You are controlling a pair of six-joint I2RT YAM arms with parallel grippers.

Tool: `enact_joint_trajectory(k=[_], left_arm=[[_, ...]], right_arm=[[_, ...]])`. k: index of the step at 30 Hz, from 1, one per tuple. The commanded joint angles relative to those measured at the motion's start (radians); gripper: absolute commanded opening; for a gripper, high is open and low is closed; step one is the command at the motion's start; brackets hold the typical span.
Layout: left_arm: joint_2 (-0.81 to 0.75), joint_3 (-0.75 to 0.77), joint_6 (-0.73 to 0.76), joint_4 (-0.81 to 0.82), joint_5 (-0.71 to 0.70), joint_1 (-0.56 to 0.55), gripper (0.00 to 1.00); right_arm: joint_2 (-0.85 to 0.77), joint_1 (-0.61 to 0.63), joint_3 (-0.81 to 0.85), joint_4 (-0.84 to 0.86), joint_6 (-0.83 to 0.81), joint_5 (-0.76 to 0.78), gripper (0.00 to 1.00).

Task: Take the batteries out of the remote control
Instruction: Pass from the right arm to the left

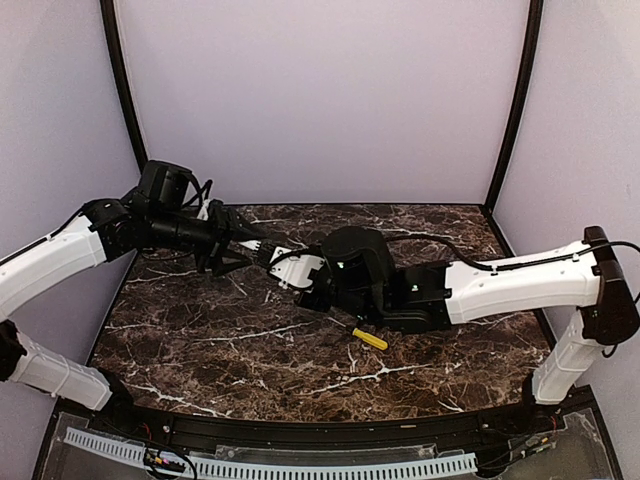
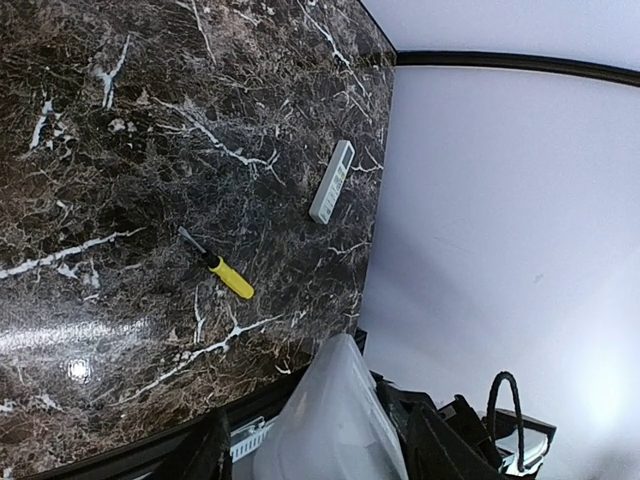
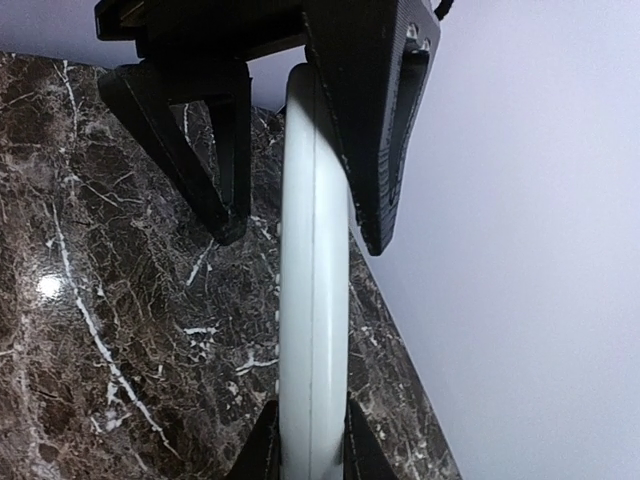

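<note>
Marble table (image 1: 200, 340) below; I'm stretched high from both sides, wrists level, claws meeting mid-table. My right claw (image 3: 312, 440) is clamped tight on the white remote (image 3: 312, 330), holding it off the table. My left claw (image 3: 300, 235) is part open, straddling the remote's far end: one finger touching, the other apart. A second remote (image 2: 332, 182) lies flat beyond my right claw, the screwdriver (image 1: 368, 338) just below it. Batteries not visible, probably inside the held remote. Step: bracing the remote. Next: left claw closes squarely.
</note>
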Motion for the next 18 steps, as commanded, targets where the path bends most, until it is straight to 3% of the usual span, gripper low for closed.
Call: enact_joint_trajectory(k=[1,9,18], left_arm=[[-0.026,-0.025,-0.028,-0.032,0.059,0.012,0.56],[-0.045,-0.038,-0.026,-0.053,0.083,0.037,0.48],[-0.057,-0.078,-0.051,-0.002,0.118,0.052,0.18]], right_arm=[[0.021,0.031,-0.023,0.187,-0.145,0.103,0.00],[0.046,0.048,-0.058,0.270,-0.243,0.157,0.00],[0.052,0.065,-0.081,0.326,-0.300,0.167,0.00]])
